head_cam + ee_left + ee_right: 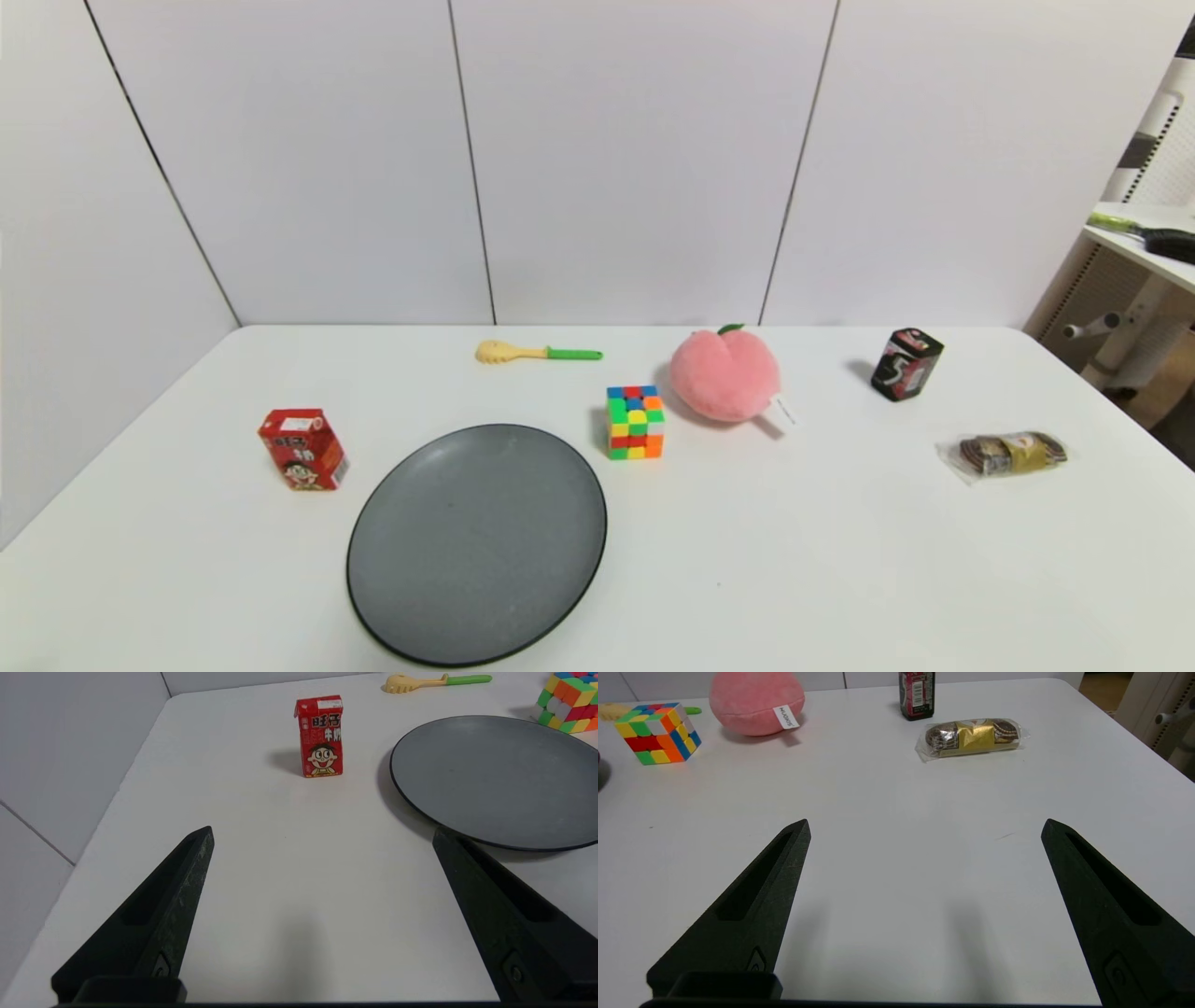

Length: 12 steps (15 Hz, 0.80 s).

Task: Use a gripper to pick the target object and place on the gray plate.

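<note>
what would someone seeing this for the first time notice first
Probably the gray plate, the widest thing there, lying empty at the near left of the white table. Next the bright colours behind it: the pink plush peach beside the colour cube, and the red carton left of the plate. The pasta spoon lies untouched near the far edge, and both grippers hang open near the table's front.

Matte black, pointed, hollow-sided fingers on left claw (322, 835) and right claw (924, 828).
</note>
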Motion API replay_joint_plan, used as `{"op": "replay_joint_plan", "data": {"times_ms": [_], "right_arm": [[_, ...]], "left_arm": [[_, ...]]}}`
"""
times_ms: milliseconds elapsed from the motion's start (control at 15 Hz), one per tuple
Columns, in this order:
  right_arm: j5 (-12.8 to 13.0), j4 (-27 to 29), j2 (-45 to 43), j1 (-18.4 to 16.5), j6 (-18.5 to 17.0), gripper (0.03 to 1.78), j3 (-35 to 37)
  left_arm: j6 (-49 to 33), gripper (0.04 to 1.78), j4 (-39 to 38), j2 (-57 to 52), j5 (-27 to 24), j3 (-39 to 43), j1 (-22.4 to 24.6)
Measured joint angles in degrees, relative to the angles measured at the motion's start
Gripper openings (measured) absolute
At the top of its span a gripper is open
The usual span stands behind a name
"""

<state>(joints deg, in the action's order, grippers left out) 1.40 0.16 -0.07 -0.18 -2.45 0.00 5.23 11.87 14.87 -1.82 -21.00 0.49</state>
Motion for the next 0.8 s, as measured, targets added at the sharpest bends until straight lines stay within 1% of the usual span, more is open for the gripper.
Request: {"op": "replay_joint_plan", "data": {"times_ms": [133, 400, 600, 800], "right_arm": [[0.0, 0.0, 0.0, 0.0, 0.0, 1.71, 0.0], [0.0, 0.0, 0.0, 0.0, 0.0, 1.71, 0.0], [0.0, 0.0, 0.0, 0.0, 0.0, 1.71, 0.0], [0.0, 0.0, 0.0, 0.0, 0.0, 1.71, 0.0]], "left_arm": [[2.4, 1.69, 4.8, 9.6, -0.5, -10.7, -0.1], [9.0, 1.69, 14.4, 31.9, -3.4, -33.3, -1.0], [16.3, 1.69, 22.1, 47.1, -7.6, -49.7, -2.1], [23.9, 1.69, 29.4, 59.9, -11.5, -62.6, -3.2]]}}
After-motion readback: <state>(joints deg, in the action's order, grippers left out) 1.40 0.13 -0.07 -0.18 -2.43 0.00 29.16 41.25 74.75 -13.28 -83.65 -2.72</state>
